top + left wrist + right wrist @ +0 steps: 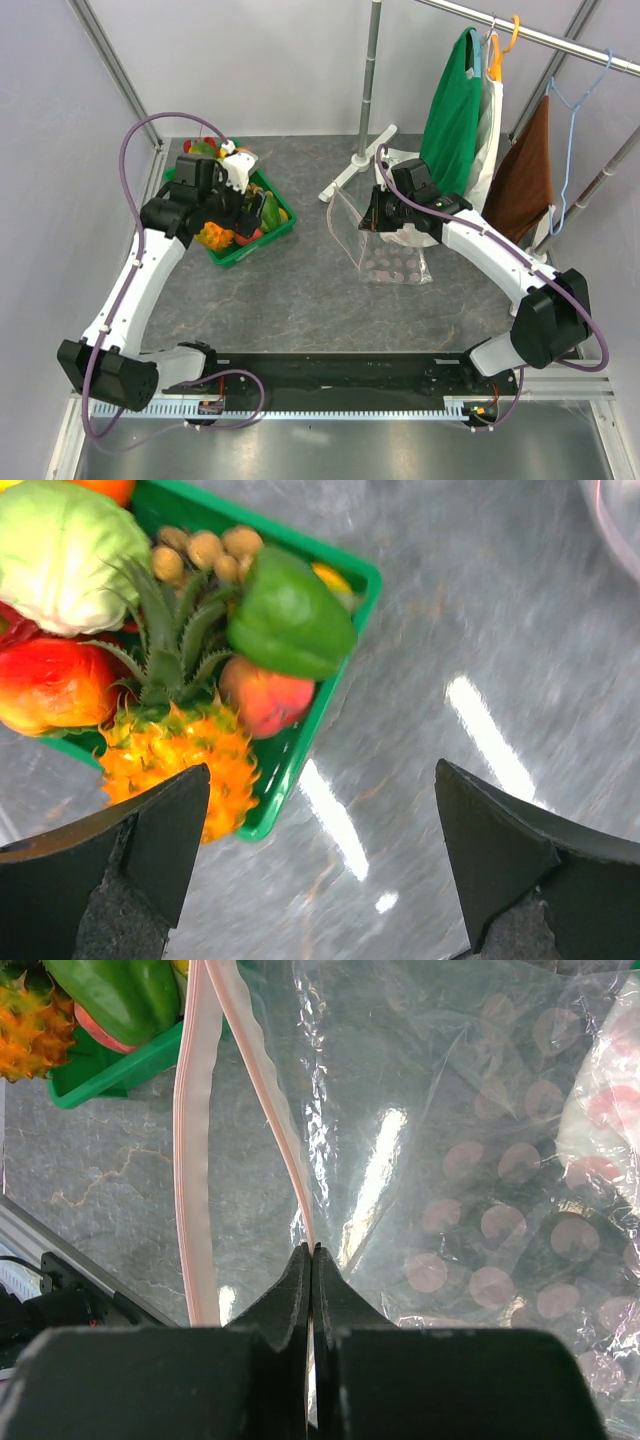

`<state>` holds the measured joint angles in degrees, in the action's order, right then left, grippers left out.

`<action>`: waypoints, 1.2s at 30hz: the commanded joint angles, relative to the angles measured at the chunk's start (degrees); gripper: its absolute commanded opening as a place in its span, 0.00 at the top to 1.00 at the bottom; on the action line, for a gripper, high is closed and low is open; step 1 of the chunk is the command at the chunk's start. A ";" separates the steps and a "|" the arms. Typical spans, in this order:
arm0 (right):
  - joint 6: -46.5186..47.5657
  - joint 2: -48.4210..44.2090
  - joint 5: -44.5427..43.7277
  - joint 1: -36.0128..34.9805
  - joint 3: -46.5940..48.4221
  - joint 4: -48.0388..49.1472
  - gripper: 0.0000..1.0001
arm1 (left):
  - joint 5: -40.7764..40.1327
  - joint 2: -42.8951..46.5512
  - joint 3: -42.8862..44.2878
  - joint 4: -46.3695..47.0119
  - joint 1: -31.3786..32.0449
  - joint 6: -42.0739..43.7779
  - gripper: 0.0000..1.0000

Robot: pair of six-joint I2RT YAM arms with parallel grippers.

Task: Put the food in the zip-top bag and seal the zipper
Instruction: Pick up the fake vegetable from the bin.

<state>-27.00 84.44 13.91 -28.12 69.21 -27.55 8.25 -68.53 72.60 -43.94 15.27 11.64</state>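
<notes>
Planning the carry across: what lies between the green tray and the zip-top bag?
Bare grey tabletop between the green tray and the zip-top bag, shown in the top view; a white stand foot lies at its far edge.

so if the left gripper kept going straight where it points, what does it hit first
Likely the grey tabletop beside the green tray, where the open left gripper points; one finger might clip the spiky orange fruit sooner, as depth is unclear.
</notes>
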 commanded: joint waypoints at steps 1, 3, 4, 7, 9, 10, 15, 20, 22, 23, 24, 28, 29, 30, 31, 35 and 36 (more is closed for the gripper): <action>0.11 0.46 0.59 -0.09 0.58 1.97 1.00 | 9.82 -3.88 5.97 -8.35 -1.21 14.47 0.02; -0.06 0.72 0.76 -0.18 0.40 2.06 1.00 | 13.00 -7.92 9.38 -7.31 -0.59 9.65 0.07; -0.15 0.72 0.85 -0.18 0.31 2.15 1.00 | 13.80 -9.06 10.19 -7.04 0.19 9.28 0.04; 0.37 0.46 0.59 -0.18 0.57 1.98 1.00 | 16.16 -11.27 11.16 -9.91 5.64 27.74 0.00; 0.55 0.02 0.76 -0.18 0.58 1.80 1.00 | 14.79 -9.88 7.85 -11.08 5.57 51.05 0.00; 0.64 0.02 1.03 -0.09 0.58 1.71 1.00 | 14.60 -9.08 6.26 -10.82 4.61 57.90 0.00; 0.99 0.11 1.21 -0.18 0.93 1.18 1.00 | 16.78 -13.88 8.24 -14.23 -2.42 91.34 0.00; 0.46 0.11 1.38 -0.18 1.19 1.45 1.00 | 19.96 -21.64 16.44 -24.00 -3.93 108.55 0.00; 0.55 -0.07 1.21 -0.18 1.28 1.36 1.00 | 20.49 -22.60 15.56 -22.68 -3.84 111.13 0.00; 0.55 -0.16 1.29 -0.09 1.28 1.19 1.00 | 20.40 -22.78 14.43 -21.11 -3.75 112.80 0.00; 0.64 -0.16 1.29 -0.18 1.19 1.10 1.00 | 19.18 -22.96 13.63 -20.05 -3.23 113.42 0.00; -0.06 -0.16 1.38 -0.09 0.84 1.18 1.00 | 14.16 -24.19 10.73 -15.48 -1.91 115.01 0.03; -0.24 -0.07 1.47 -0.09 0.84 1.18 1.00 | 13.73 -25.06 10.81 -15.12 -1.73 114.92 0.03; -0.33 0.02 1.64 -0.09 0.84 1.10 1.00 | 13.03 -25.42 10.81 -14.42 -1.21 114.66 0.03; -0.42 0.28 1.82 -0.01 0.93 1.18 1.00 | 12.58 -25.86 10.81 -14.24 -1.03 114.83 0.03; -0.94 0.81 2.26 -0.09 1.45 1.27 1.00 | 10.21 -26.65 7.75 -10.65 -0.59 117.55 0.03; -1.12 0.81 2.35 -0.09 1.63 1.18 1.00 | 8.90 -26.74 7.13 -9.77 -0.59 118.52 0.04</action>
<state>-27.14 84.51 15.22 -28.14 69.21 -27.42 20.97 -94.61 82.11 -58.04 14.41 111.59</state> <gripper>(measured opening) 0.009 0.971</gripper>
